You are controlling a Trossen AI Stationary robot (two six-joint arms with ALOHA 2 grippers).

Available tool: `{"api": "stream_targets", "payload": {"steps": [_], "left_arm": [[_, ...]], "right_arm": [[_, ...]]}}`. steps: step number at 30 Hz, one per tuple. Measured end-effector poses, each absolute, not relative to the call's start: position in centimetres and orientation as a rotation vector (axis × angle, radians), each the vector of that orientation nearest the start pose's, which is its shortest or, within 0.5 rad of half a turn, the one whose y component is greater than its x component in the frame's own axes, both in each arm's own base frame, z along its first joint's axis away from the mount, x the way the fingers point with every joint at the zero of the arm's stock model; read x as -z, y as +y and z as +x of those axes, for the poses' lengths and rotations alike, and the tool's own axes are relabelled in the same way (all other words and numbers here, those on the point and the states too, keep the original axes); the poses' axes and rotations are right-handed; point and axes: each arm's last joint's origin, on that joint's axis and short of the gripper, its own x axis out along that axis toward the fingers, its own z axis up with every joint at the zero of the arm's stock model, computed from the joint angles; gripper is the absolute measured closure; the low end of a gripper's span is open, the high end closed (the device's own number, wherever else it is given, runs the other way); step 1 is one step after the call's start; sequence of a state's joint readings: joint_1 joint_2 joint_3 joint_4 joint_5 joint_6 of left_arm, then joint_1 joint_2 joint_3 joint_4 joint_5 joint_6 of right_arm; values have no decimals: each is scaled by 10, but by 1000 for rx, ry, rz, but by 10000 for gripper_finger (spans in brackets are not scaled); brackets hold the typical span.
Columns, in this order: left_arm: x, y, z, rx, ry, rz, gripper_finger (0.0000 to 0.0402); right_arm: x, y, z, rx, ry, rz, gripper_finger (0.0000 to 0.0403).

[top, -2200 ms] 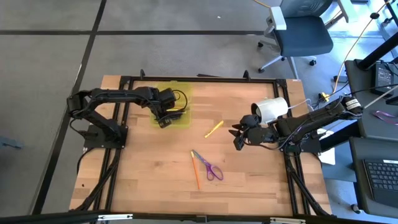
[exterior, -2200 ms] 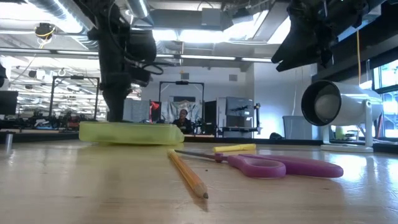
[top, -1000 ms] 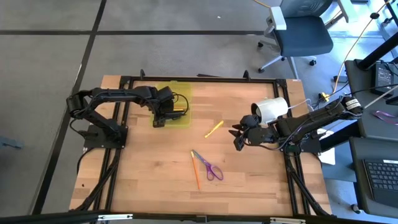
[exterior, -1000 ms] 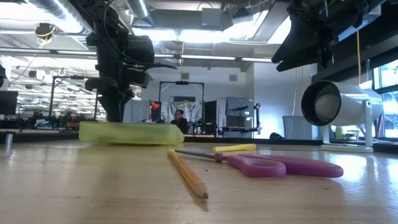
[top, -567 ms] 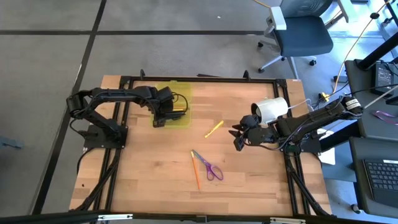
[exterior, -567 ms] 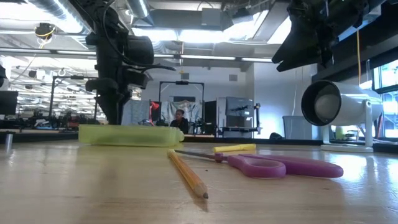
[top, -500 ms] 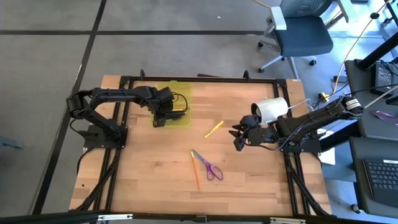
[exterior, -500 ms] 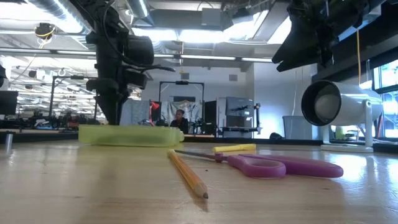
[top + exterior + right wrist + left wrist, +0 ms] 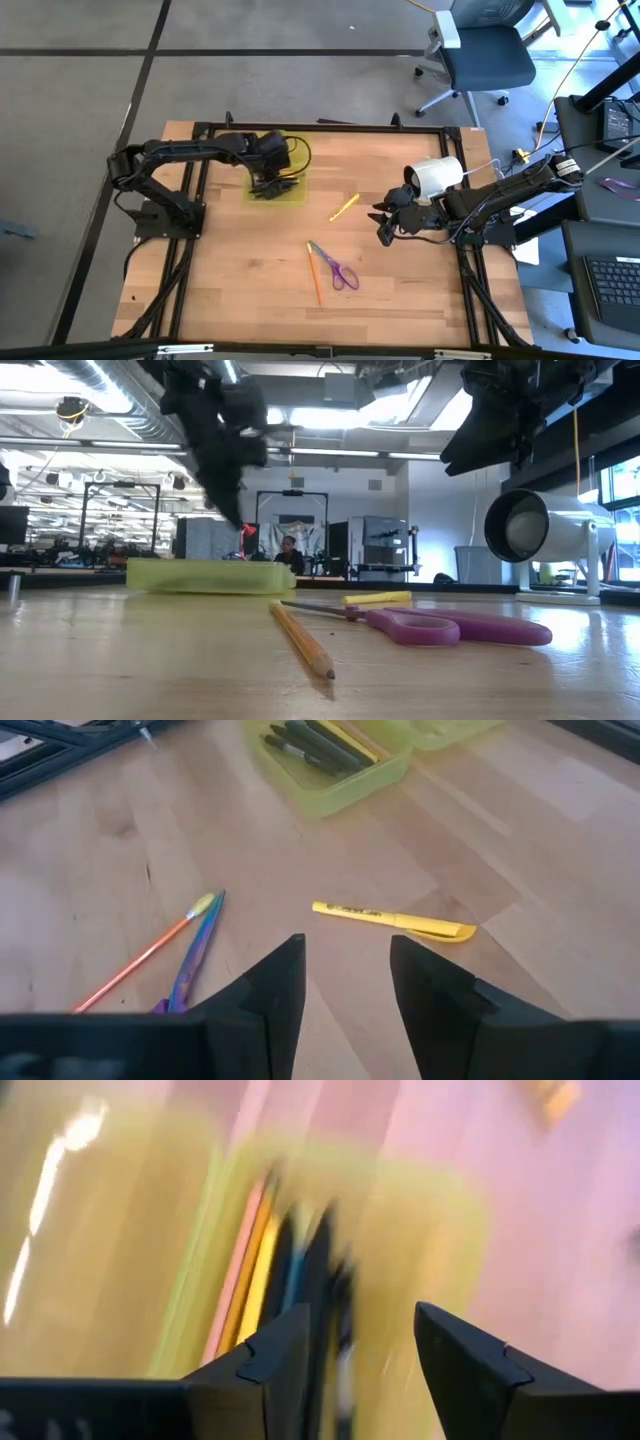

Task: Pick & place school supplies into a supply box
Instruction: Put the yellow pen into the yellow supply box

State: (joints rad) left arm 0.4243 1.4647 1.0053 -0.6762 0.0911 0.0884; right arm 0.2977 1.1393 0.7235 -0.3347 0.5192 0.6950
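Note:
The translucent yellow-green supply box [image 9: 294, 192] lies open near the table's far left, its base flat on the wood [image 9: 205, 575], with several pens inside [image 9: 315, 748]. My left gripper [image 9: 270, 178] hovers above it, tilted and open [image 9: 360, 1350]; the wrist view is blurred. A yellow marker [image 9: 344, 207] lies mid-table [image 9: 395, 920]. Purple-handled scissors [image 9: 340, 270] and an orange pencil [image 9: 314, 276] lie nearer the front [image 9: 450, 627]. My right gripper [image 9: 384, 223] hangs open [image 9: 345, 982] above the wood, right of the marker.
A white cylinder [image 9: 437, 177] [image 9: 550, 530] stands on the table's right side beside my right arm. Bare wood stretches across the near half and left of the pencil. A black frame rims the table. An office chair [image 9: 480, 50] stands beyond the far edge.
My left gripper has risen off the supply box and moved a little toward the middle of the table, turning slightly as it went; it is blurred in motion. The box, marker, scissors and pencil have stayed put.

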Motion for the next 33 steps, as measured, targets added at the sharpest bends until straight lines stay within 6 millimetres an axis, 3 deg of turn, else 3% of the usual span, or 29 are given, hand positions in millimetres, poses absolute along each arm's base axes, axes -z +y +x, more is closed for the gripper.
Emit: {"api": "stream_targets", "payload": {"steps": [7,12,19,24,28,33], "left_arm": [[-264,83,298,-182,785,-100,235],[-281,58,321,-194,656,-118,241],[-259,42,376,-273,711,-140,248],[-234,46,414,-308,763,-205,248],[-222,47,430,-299,788,-177,247],[-215,47,435,-276,800,-126,247]], "right_arm": [[-233,56,218,303,677,329,251],[-227,56,213,255,787,332,251],[-224,56,210,253,831,304,251],[-222,56,208,231,864,297,251],[-219,56,204,219,923,294,251],[-215,54,198,257,996,290,251]]}}
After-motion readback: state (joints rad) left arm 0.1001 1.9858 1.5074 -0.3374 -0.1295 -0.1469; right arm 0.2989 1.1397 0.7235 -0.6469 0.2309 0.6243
